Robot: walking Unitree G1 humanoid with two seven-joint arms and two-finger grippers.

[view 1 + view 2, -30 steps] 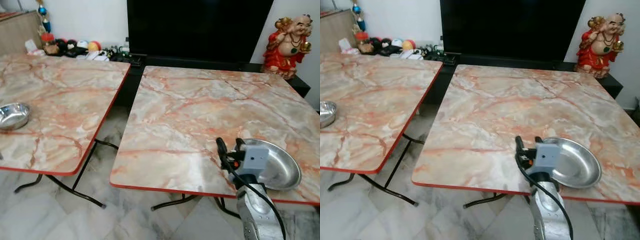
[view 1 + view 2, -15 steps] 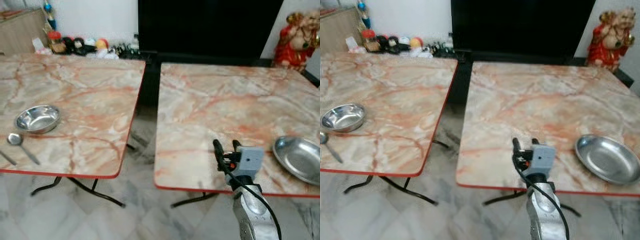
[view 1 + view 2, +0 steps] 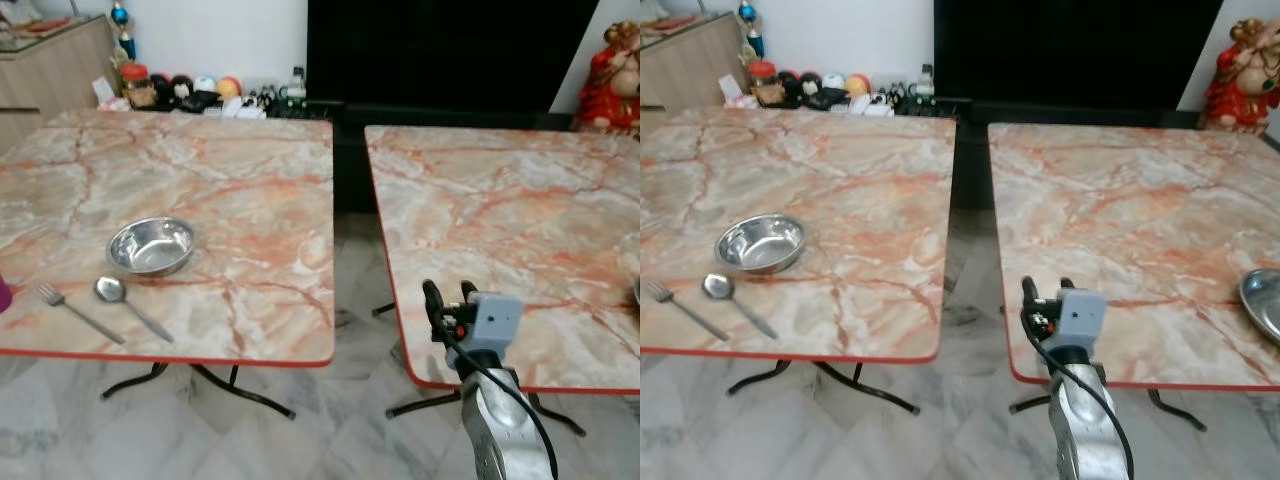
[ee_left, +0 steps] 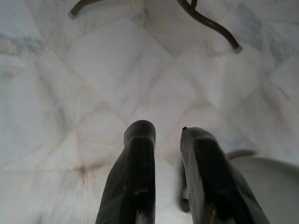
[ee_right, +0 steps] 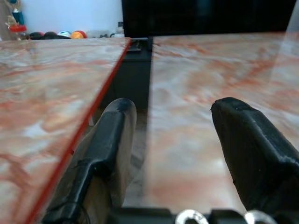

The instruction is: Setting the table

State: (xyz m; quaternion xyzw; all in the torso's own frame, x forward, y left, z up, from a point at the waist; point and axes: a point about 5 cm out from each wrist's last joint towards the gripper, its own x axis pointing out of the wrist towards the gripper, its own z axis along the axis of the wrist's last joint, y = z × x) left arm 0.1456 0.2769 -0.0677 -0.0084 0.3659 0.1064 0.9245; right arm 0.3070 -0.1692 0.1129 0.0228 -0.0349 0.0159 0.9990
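My right tool (image 3: 448, 296), lower centre-right of the head view, hovers over the near left corner of the right bench (image 3: 520, 210); its two black fingers (image 5: 110, 140) stand well apart and hold nothing. My left tool (image 4: 167, 154) hangs low over the pale marble floor (image 4: 93, 84), its fingers parted by a narrow gap and empty; a black bench foot (image 4: 212, 28) lies beyond them. The left bench (image 3: 190, 200), marble-patterned with a red edge, fills the left half of the frame. On its near left part sits a steel bowl (image 3: 151, 246); just in front of it lie a spoon (image 3: 128, 306) and, to its left, a fork (image 3: 75, 311), both angled. At the right edge of the right-eye view, the rim of a steel plate (image 3: 1262, 303) rests on the right bench. A red figurine (image 3: 612, 85) stands in the upper right corner.
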